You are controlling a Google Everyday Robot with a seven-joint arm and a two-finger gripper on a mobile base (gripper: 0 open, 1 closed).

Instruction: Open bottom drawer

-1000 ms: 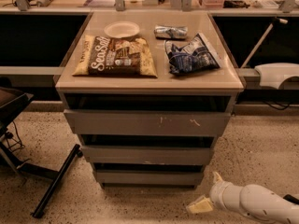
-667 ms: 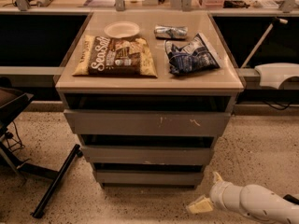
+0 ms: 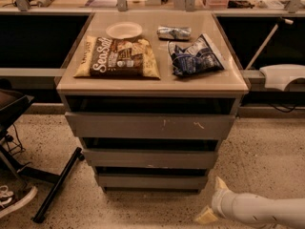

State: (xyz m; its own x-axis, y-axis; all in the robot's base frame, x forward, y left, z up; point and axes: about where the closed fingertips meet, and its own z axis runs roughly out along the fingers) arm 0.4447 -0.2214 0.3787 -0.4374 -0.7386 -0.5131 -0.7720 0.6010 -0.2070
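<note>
The cabinet has three flat grey drawer fronts stacked under its top. The bottom drawer is the lowest and narrowest front, plain grey, sitting nearly flush with a dark gap above it. The middle front has a pale chipped edge, and the top front has white scratch marks. My gripper is low at the bottom right, on a white arm just above the floor. It is to the right of the bottom drawer's right end and a little in front of it, not touching it. Its two pale fingers are spread open and hold nothing.
On the cabinet top lie a brown snack bag, a white plate, a blue chip bag and a small silver can. A black chair base and a shoe are at the left on the speckled floor.
Almost nothing differs. My gripper stays low at the right of the bottom drawer, and the drawers have not moved.
</note>
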